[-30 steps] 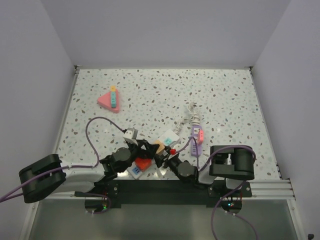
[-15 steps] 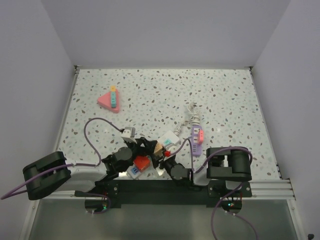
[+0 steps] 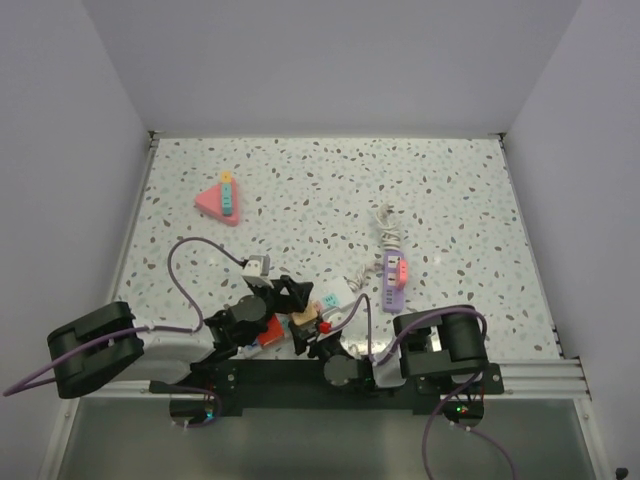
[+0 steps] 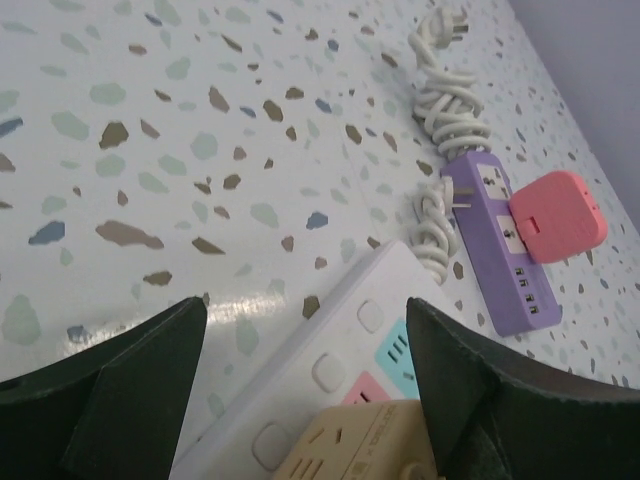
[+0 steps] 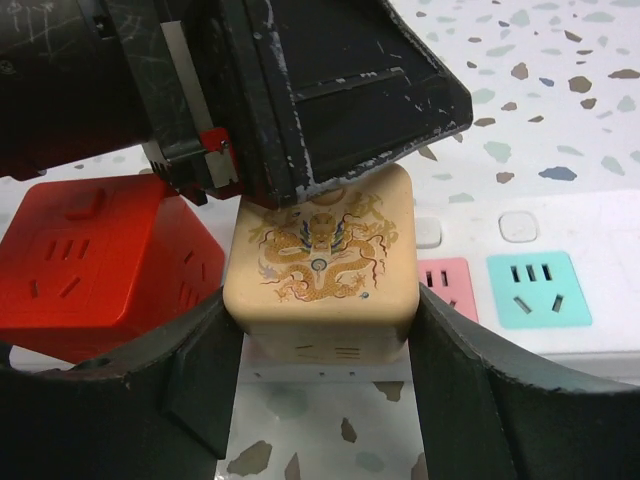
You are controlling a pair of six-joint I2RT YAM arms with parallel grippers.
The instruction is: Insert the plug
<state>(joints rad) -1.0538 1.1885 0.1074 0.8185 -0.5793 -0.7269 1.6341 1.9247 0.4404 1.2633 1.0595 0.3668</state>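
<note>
The plug is a beige cube (image 5: 320, 260) with a gold dragon on its top face. It stands on the middle of the white power strip (image 5: 520, 240), just left of the strip's pink socket (image 5: 445, 285) and teal socket (image 5: 538, 288). My right gripper (image 5: 322, 330) is shut on the cube, one finger pressed against each side. My left gripper (image 4: 305, 310) is open above the strip (image 4: 340, 350), with the cube (image 4: 350, 445) low between its fingers and nearer the right one. From above, the cube (image 3: 303, 317) lies between both grippers at the table's near edge.
A red cube socket (image 5: 100, 260) sits against the beige cube's left side. A purple power strip (image 4: 497, 260) with a pink plug (image 4: 555, 215) and a coiled white cable (image 4: 445, 100) lies to the right. A pink triangular strip (image 3: 222, 200) lies far left.
My right arm has swung left and nearer, carrying the beige cube with it. The white strip has shifted left too. My left gripper narrowed, then widened a little.
</note>
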